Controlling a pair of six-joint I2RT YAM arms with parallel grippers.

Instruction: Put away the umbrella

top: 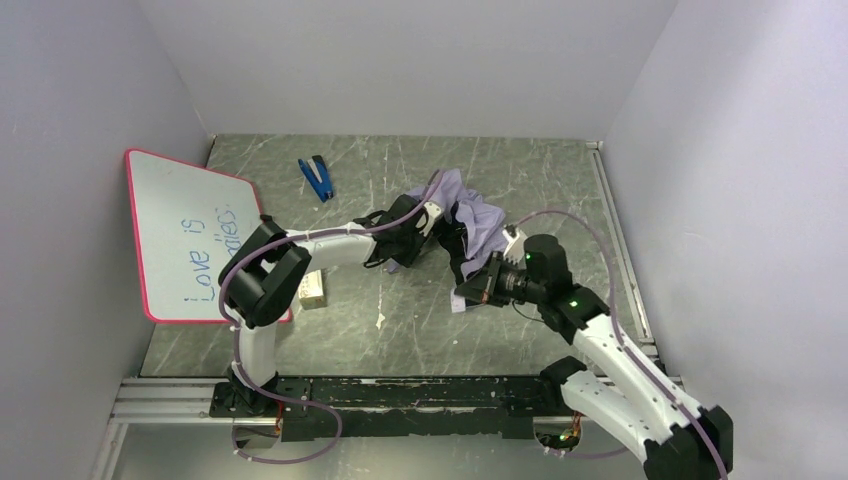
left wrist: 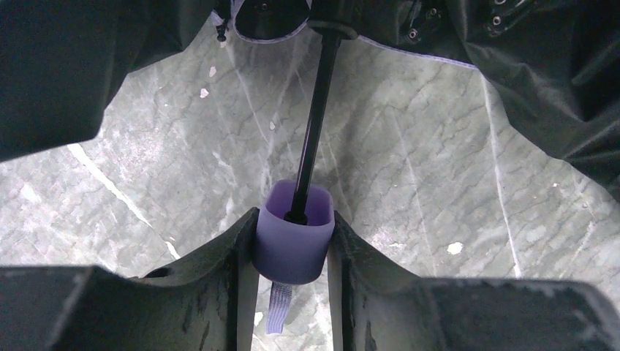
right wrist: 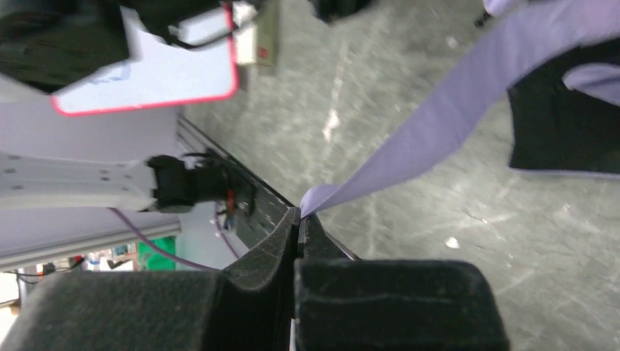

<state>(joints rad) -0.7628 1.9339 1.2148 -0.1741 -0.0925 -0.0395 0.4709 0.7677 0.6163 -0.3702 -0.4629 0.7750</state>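
With the right gripper (right wrist: 298, 219) pinching it, the strap (right wrist: 409, 153) should be pulled taut while the left gripper (left wrist: 292, 234) clamps the umbrella handle (left wrist: 291, 256).

Umbrella (top: 470, 215): canopy cut by the top edge in the left wrist view, shaft (left wrist: 316, 124) top hidden inside it; strap (right wrist: 431, 124) tip hidden inside the closed right gripper (right wrist: 298, 218). Whiteboard (top: 170, 200): second line of writing only partly legible. Blue item (top: 317, 177): a stapler; pale box (top: 312, 289) partly behind the left arm (top: 270, 280).
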